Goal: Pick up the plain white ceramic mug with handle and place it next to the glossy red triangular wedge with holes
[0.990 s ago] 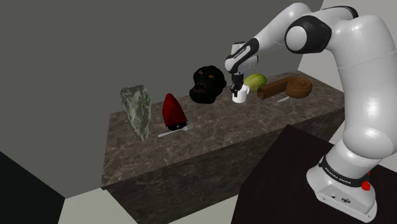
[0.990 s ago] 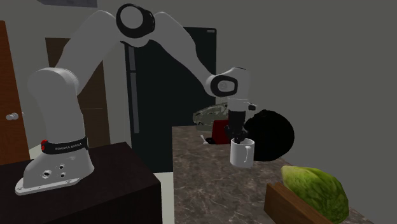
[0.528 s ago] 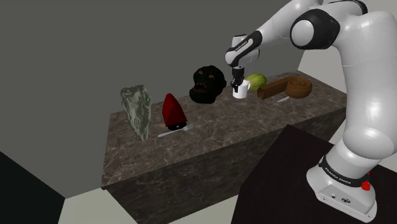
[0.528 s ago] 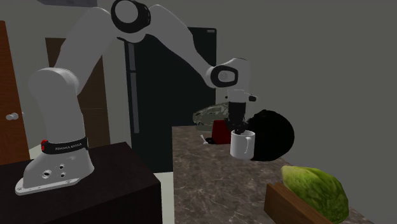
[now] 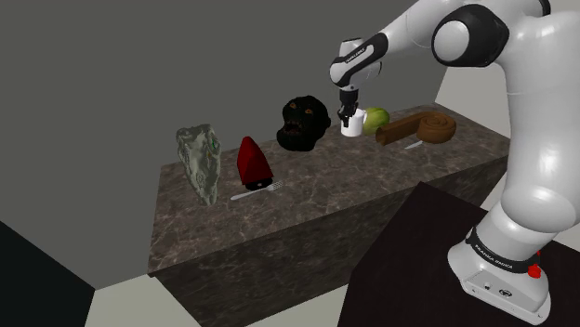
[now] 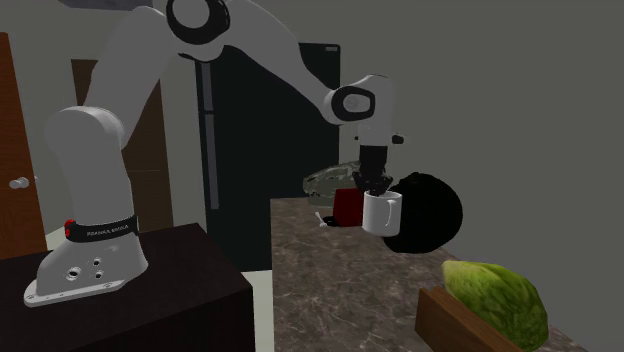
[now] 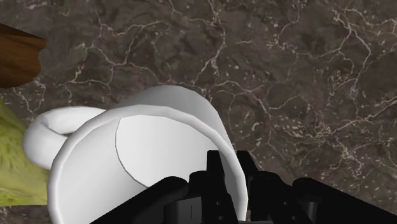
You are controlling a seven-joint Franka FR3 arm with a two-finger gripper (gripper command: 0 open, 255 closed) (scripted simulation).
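The white mug [image 5: 351, 127] hangs in the air above the dark marble counter [image 5: 316, 190], held by its rim in my gripper [image 5: 349, 115], which is shut on it. In the second exterior view the mug [image 6: 381, 213] sits just under the black gripper [image 6: 378, 187], clear of the counter [image 6: 330, 290]. The wrist view shows the mug's rim [image 7: 153, 146] clasped between my fingers [image 7: 219, 172], its handle [image 7: 44, 137] pointing away from them. The red wedge [image 5: 252, 160] stands far toward the shoulder view's left, well apart from the mug.
A black ape-like head [image 5: 302, 122] stands between mug and wedge. A green leafy thing [image 5: 375, 118] and a brown rolled piece [image 5: 420, 128] lie near the mug. A mottled grey-green rock [image 5: 198, 158] and a fork [image 5: 256, 192] are by the wedge.
The gripper has lifted the mug off the counter; it now hangs higher than one second ago. Nothing else has moved.
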